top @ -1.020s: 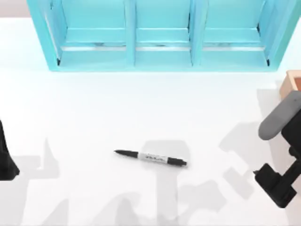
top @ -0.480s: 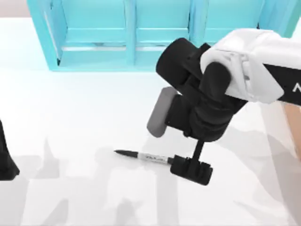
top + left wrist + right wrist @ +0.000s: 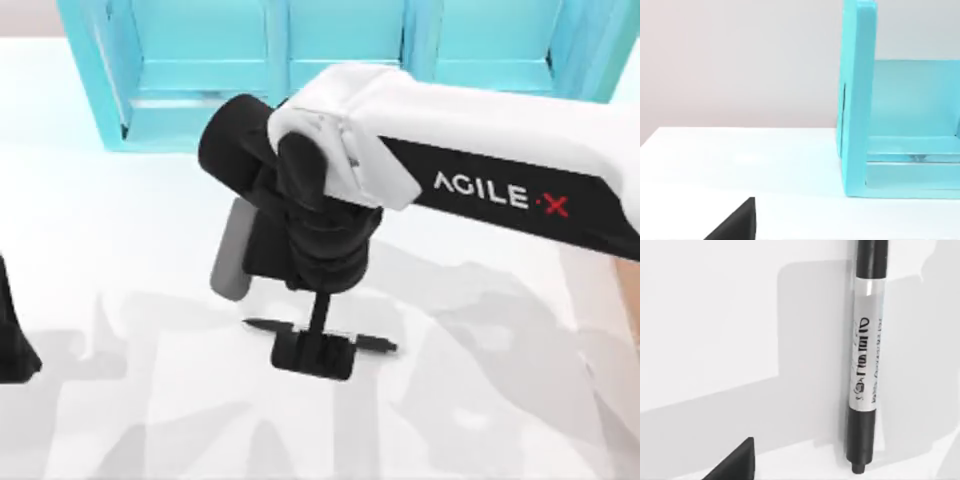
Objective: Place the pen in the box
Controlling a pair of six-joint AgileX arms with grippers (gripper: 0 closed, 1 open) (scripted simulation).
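The pen [image 3: 378, 345] lies flat on the white table, a little in front of the middle, with its tapered end [image 3: 258, 324] toward the left. My right gripper [image 3: 312, 355] hangs straight over the pen's middle, open, and covers the label from above. In the right wrist view the pen [image 3: 865, 365] runs lengthwise across the table with its pale grey label showing, and one black fingertip [image 3: 735, 465] stands well off to its side. The box is partly hidden, its tan edge showing at the table's right edge. My left gripper [image 3: 12, 340] rests parked at the table's left edge.
A large turquoise three-compartment shelf unit [image 3: 170, 90] stands along the back of the table, and its end wall [image 3: 857, 100] rises in the left wrist view. My right arm [image 3: 480, 180] reaches in from the right across the table's middle.
My right arm has swung in from the right edge to the middle. Its gripper has travelled left along the pen, from the blunt end to above the label. The pen has not moved.
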